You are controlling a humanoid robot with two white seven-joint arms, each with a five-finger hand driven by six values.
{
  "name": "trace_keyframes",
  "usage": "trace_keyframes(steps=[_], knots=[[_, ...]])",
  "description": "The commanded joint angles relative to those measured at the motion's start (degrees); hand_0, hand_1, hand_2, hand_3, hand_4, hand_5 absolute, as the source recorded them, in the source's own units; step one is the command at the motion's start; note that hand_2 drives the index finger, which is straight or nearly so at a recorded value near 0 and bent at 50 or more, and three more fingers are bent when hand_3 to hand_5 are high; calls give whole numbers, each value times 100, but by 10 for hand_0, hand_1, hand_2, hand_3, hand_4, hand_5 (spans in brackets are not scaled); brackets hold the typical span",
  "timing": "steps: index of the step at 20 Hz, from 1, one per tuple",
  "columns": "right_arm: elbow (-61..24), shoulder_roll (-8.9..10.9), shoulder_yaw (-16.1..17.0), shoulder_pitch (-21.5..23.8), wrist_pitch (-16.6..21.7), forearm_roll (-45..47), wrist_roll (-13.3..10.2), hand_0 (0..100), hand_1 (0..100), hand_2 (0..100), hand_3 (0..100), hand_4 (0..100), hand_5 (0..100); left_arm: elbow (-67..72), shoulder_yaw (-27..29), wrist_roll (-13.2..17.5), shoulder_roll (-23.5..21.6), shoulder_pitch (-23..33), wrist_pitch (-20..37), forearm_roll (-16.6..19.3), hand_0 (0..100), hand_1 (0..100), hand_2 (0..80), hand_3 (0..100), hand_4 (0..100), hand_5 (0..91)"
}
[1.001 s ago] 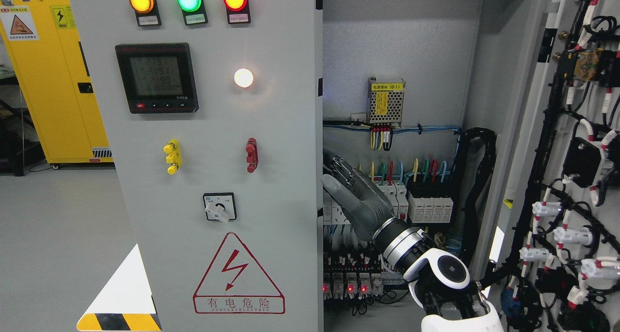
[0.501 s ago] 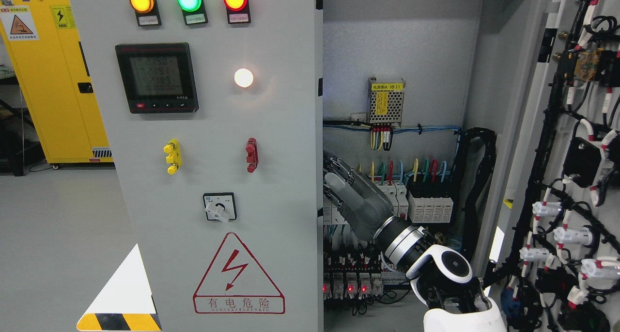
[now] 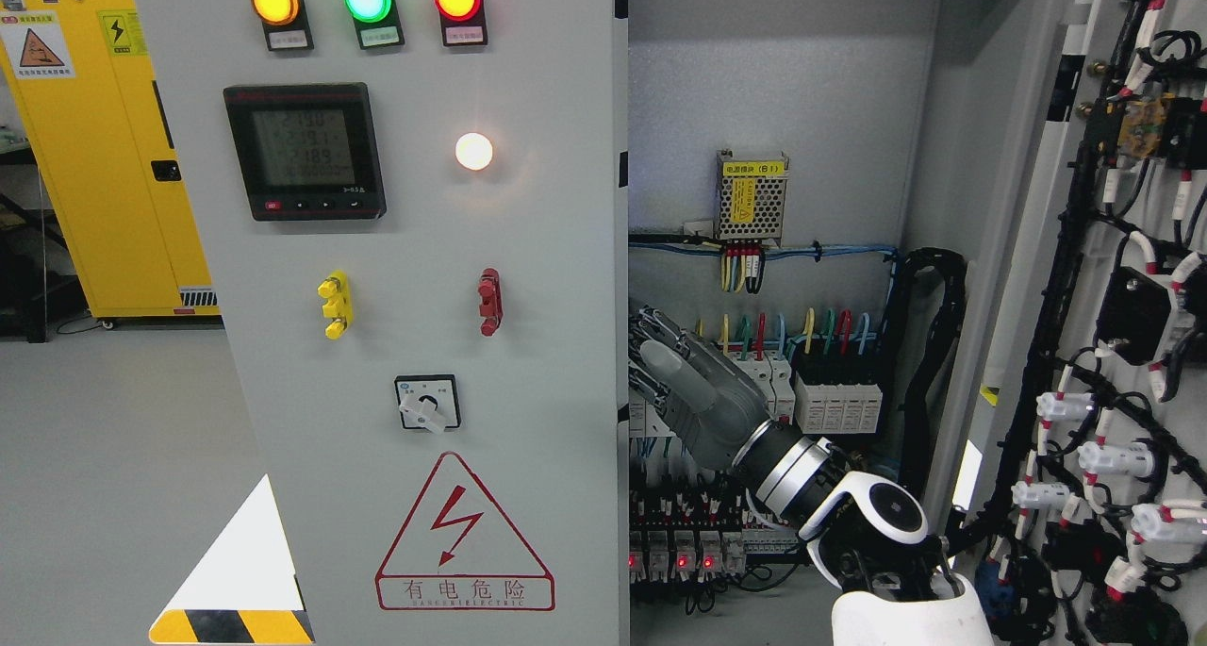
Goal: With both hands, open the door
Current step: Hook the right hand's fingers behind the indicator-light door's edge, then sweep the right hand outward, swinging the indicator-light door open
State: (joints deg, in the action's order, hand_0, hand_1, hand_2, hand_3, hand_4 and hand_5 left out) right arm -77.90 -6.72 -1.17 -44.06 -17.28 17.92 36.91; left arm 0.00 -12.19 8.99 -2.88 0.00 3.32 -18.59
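To the left of my robot hand, the left door (image 3: 415,344) of the cabinet is shut, its face flat toward me with the three lamps (image 3: 368,0), the meter (image 3: 304,151) and the rotary switch (image 3: 427,403) on it. The right robot hand (image 3: 674,372) reaches in from the lower right, just beside that door's free edge and in front of the breakers (image 3: 811,396); its fingers (image 3: 651,330) look stretched out and loose, gripping nothing that I can see. To its right, the right door (image 3: 1113,344) is swung wide, its wiring harness facing me. My other arm is out of sight. By my reading, half the job is done: the right leaf is open, the left one remains, and I judge the hand sits about where it could hook that edge.
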Motion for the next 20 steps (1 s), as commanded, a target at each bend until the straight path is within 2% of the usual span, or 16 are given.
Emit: trace_keyframes(steps=[1,5,17,20], knots=[[126,-5,-59,-68,-126,27,167,0,500,40,0,0,0,70,-2,-3,-2,-18,2,5,120,556,0,0,0,0],[100,-5,20,-77,-250,62,457,0,500,40,0,0,0,70,-2,-3,7,-18,2,5,120,556,0,0,0,0],[47,-5,20,-103,-285,80,510,0,500,40,0,0,0,70,6,-3,7,-18,2,5,120,556,0,0,0,0],[-84,13,20,-59,-294,422,598,0,500,40,0,0,0,70,6,-3,7,-9,2,5,120,556,0,0,0,0]])
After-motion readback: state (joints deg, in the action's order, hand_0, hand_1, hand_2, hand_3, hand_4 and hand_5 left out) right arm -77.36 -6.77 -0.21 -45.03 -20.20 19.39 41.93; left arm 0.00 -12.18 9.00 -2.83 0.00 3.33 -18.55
